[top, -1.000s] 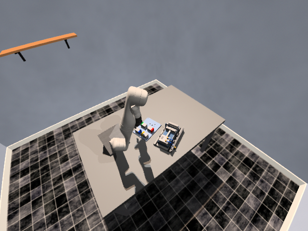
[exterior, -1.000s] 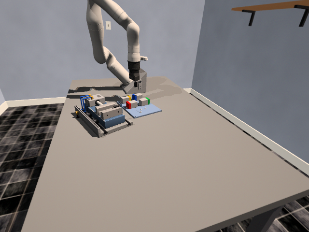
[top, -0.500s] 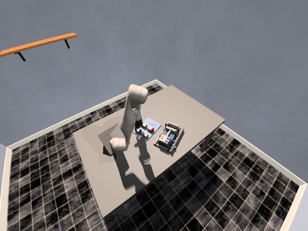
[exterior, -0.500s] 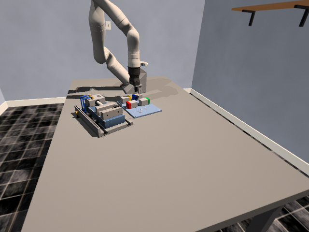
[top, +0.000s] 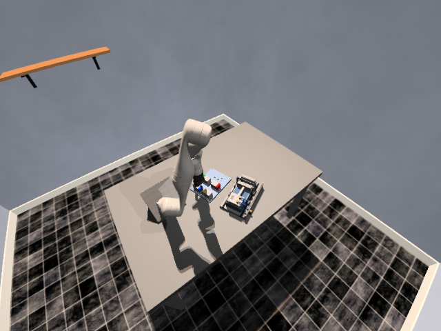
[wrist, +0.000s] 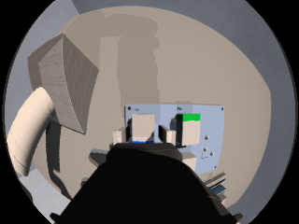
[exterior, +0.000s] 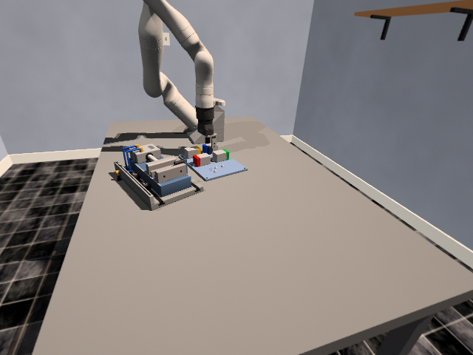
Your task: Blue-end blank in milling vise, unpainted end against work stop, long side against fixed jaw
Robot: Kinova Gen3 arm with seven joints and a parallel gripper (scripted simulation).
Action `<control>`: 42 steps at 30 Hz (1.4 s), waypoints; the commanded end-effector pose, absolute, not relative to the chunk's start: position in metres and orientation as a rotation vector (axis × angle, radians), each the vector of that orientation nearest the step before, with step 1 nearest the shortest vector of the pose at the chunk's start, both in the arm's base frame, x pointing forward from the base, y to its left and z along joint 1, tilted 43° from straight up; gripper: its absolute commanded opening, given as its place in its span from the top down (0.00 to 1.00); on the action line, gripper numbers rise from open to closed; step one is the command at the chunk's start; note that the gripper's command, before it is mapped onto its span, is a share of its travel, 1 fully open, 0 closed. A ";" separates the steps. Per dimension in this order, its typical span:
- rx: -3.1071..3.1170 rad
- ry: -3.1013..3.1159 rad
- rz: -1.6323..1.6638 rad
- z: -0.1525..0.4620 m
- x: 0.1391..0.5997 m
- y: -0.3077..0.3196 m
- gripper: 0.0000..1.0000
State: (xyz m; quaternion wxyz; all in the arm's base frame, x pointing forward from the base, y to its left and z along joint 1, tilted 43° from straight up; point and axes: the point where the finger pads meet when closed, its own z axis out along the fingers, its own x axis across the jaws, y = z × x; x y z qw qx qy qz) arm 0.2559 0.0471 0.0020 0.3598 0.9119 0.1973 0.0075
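The blank with the blue end (top: pixel 200 188) (exterior: pixel 206 148) (wrist: pixel 142 129) lies on the light blue plate (top: pixel 223 176) (exterior: pixel 230 168) (wrist: pixel 213 118), at its back edge near the arm. My gripper (top: pixel 198 182) (exterior: pixel 210 144) (wrist: pixel 144 131) is open. It is lowered over this blank, with one finger on each side of it. In the wrist view the blue end shows just at the gripper body's edge. The milling vise (top: pixel 242 195) (exterior: pixel 158 174) stands beside the plate; its jaw gap looks empty in the exterior view.
Three other blanks lie on the plate: red-ended (top: pixel 216 185) (exterior: pixel 200 159), green-ended (exterior: pixel 221 154) (wrist: pixel 190 129) and yellow-ended (top: pixel 206 192) (exterior: pixel 190 151). Blue hoses (exterior: pixel 128 154) are at the vise's far end. The arm's base pedestal (exterior: pixel 216 126) (wrist: pixel 65 81) stands behind the plate.
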 end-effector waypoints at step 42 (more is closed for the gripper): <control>2.341 0.507 0.009 0.005 0.254 0.048 0.00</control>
